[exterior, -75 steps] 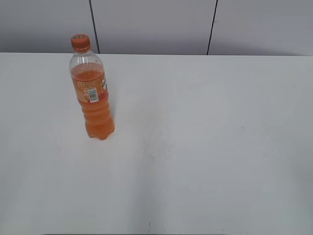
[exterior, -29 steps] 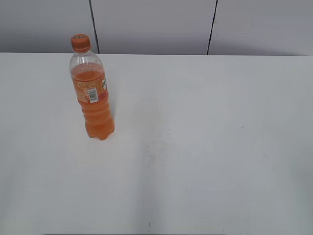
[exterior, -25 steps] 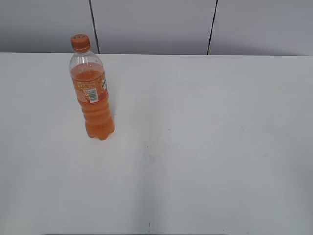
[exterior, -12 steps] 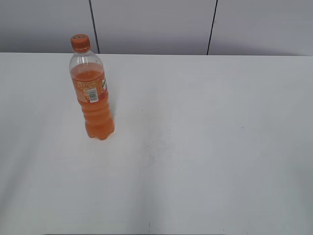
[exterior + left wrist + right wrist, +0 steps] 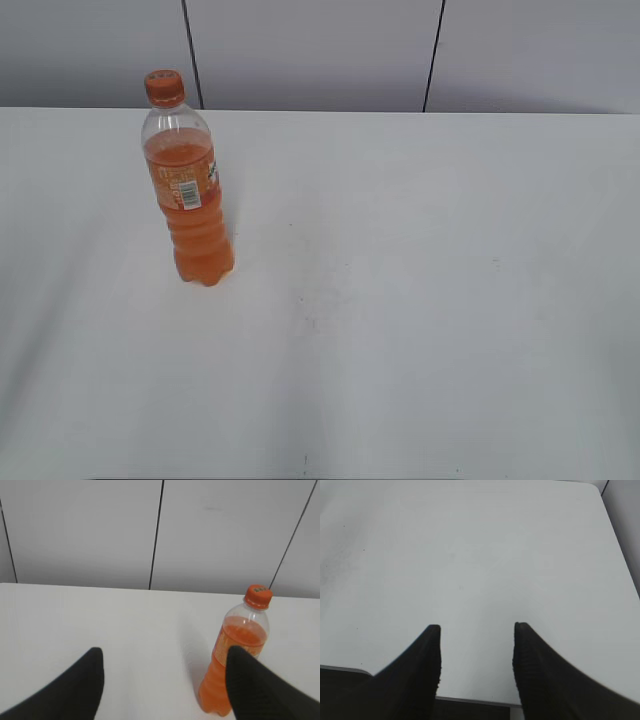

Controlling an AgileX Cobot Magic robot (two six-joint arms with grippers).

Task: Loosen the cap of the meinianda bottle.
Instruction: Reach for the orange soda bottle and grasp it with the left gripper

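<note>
The meinianda bottle, clear plastic with orange drink and ribbed orange screw cap, stands untouched upper left on the white table. Left wrist view: left gripper gapes empty, bottle lower right. Right wrist view: right gripper parted, empty. Approach appears pending; next, steady the body, pinch the cap.

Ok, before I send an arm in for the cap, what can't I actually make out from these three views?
- Cap tightness: the seal at the neck is too small in the exterior and left wrist views.
- Bottle lower right side: hidden behind the left hand's right finger, left wrist view.
- Label print: too small to read.
- Both arms: outside the exterior view.
- Right hand: sees only bare table; bottle out of frame.
</note>
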